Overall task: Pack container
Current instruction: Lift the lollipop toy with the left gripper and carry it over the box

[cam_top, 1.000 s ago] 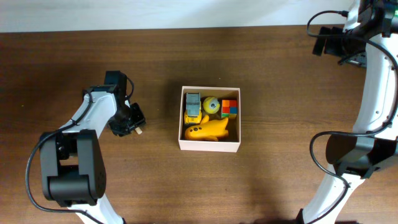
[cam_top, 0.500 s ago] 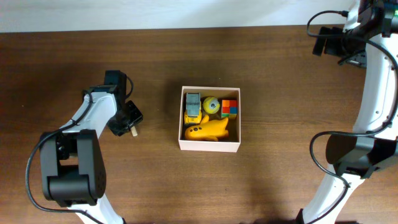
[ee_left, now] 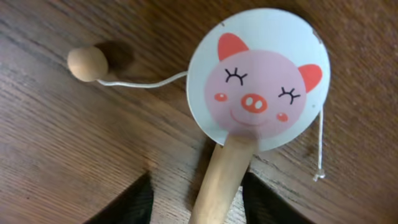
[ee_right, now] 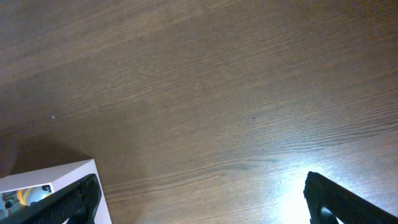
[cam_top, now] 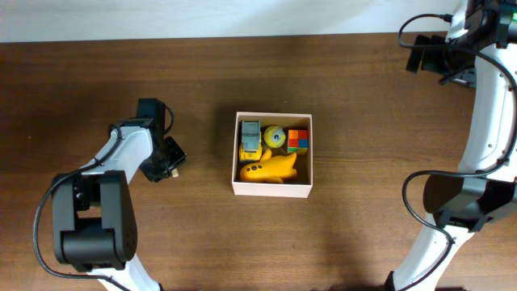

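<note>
The container stands mid-table, white outside and tan inside. It holds a yellow plane-shaped toy, a yellow truck, a yellow-green ball and a colour cube. My left gripper is low over the table, left of the container. In the left wrist view it is open, with its fingers on either side of the wooden handle of a pig-face drum rattle that lies flat on the table. My right gripper is open and empty at the far right back.
The rattle's wooden bead lies on its string to the left of the disc. A corner of the container shows in the right wrist view, at the bottom left. Both arm bases stand at the front edge.
My left gripper has shifted slightly left and toward the front, turning a little. The right arm and the container have not moved.
</note>
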You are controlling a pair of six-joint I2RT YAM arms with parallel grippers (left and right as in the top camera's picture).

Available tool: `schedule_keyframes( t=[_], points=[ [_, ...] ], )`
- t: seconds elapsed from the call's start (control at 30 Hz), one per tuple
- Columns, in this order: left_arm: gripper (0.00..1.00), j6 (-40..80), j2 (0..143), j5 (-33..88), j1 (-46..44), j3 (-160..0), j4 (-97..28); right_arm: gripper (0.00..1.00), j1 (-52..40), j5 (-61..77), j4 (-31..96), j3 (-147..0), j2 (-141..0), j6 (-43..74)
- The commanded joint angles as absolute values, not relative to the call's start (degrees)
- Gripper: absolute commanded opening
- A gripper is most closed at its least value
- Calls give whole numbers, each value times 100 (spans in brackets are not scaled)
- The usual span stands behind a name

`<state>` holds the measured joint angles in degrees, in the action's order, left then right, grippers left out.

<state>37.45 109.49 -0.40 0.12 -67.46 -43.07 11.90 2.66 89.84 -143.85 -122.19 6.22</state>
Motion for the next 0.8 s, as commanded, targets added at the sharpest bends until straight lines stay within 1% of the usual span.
schedule_keyframes(
  t=[0.0,0.03,0.07,0.1,0.27,0.43,0.63,0.77],
  points=[
    [38,3791,10980,-54,16,-6582,-4176,99,1160,303,8997,-14455,-12254,626],
    [36,3789,10980,-95,16,-6580,-4160,99,1160,303,8997,-14455,-12254,626],
    [28,3774,10980,-150,14,-6582,-4154,99,1160,303,8995,-14455,-12254,626],
    [24,3771,10980,-169,16,-6582,-4154,99,1160,303,8995,-14455,-12254,626],
    [22,3754,10980,-600,16,-6582,-4152,99,1160,303,8993,-14455,-12254,626],
    [22,2910,10980,-775,16,-6582,-4042,99,1160,303,8991,-14455,-12254,626],
    [11,2814,10980,-777,14,-6584,-4051,99,1160,303,8993,-14455,-12254,626],
    [11,2816,10980,-720,14,-6584,-4058,99,1160,303,8993,-14455,-12254,626]
  ],
)
